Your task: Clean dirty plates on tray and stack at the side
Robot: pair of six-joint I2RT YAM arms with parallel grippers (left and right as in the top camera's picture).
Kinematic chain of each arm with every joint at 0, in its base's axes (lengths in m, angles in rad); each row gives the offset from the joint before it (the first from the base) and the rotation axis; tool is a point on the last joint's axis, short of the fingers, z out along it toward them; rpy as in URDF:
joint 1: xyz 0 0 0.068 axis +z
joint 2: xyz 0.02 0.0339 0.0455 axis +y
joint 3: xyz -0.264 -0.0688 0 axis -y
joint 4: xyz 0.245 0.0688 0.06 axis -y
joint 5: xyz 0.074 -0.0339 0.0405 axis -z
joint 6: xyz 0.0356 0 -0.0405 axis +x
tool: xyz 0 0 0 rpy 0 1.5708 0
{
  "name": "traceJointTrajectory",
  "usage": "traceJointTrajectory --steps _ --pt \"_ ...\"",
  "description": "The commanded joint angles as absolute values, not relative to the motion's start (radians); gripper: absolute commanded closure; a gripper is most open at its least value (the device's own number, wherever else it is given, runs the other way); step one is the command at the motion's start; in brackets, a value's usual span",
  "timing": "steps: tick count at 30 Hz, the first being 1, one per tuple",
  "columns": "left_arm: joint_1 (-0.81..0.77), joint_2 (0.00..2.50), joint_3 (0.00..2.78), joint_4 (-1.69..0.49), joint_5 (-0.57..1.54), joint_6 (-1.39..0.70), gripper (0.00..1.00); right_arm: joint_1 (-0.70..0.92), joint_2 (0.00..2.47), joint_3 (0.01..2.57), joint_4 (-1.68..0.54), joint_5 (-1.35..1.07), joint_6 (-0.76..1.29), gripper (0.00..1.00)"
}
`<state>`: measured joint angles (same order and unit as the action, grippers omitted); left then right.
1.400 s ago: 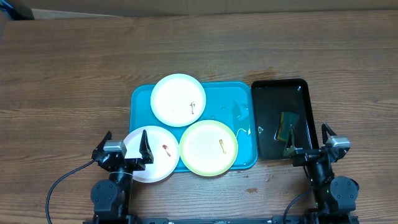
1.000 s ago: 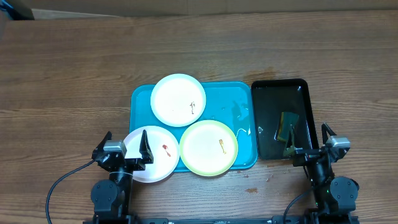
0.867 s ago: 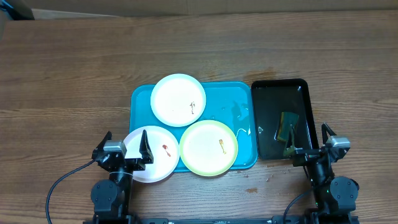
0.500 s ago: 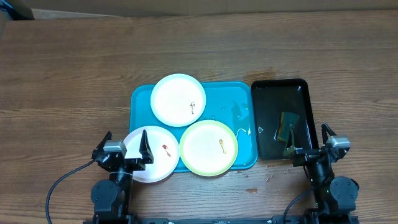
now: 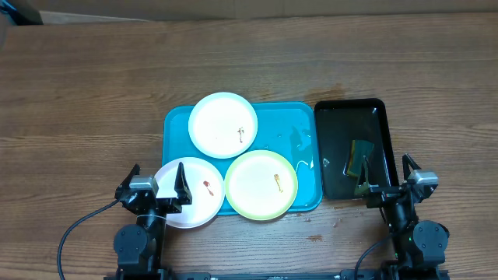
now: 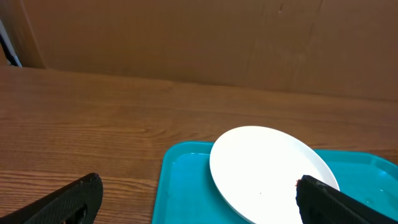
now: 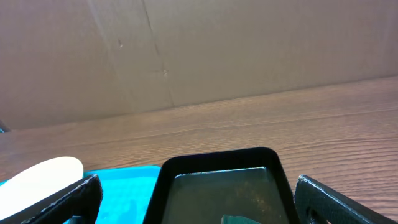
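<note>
The turquoise tray [image 5: 299,124] lies at table centre. A white plate [image 5: 223,125] with a small dark smear sits at its far left, over the far rim. A white plate [image 5: 198,204] with a red smear overhangs the front-left corner. The green-rimmed plate [image 5: 261,184] with a brown smear sits at front centre. My left gripper [image 5: 158,185] is open and empty, high over the front-left plate. In the left wrist view the gripper [image 6: 199,208] frames the far white plate [image 6: 267,171] and the tray [image 6: 186,180]. My right gripper [image 5: 387,180] is open and empty at the black tray's near end.
A smaller black tray [image 5: 334,155] holding water and a green-yellow sponge [image 5: 359,158] stands right of the turquoise tray. It fills the right wrist view [image 7: 217,180] between the open gripper [image 7: 208,208]. A cardboard wall [image 6: 186,37] backs the wooden table [image 5: 93,93].
</note>
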<state>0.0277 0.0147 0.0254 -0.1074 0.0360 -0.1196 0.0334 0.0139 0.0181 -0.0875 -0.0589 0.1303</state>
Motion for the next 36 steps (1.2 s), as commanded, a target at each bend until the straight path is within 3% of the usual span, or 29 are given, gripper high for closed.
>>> traceJointTrajectory --steps 1,12,20,26,36 --pt "0.026 0.004 0.02 -0.102 0.026 -0.101 0.0 0.03 0.003 0.008 -0.081 -0.046 0.134 0.0" --pt "0.026 0.004 0.044 -0.094 0.118 -0.101 0.0 0.033 0.003 0.008 -0.081 -0.047 0.134 0.0" --pt "0.026 0.043 0.292 -0.264 0.129 -0.12 0.0 0.032 0.009 0.159 -0.193 -0.047 0.19 0.0" --pt "0.026 0.3 0.669 -0.574 0.247 -0.138 0.0 0.032 0.183 0.488 -0.457 -0.047 0.218 0.0" --pt "0.026 0.996 1.43 -1.382 0.376 -0.111 0.0 0.032 0.903 1.258 -1.122 -0.12 0.213 0.0"
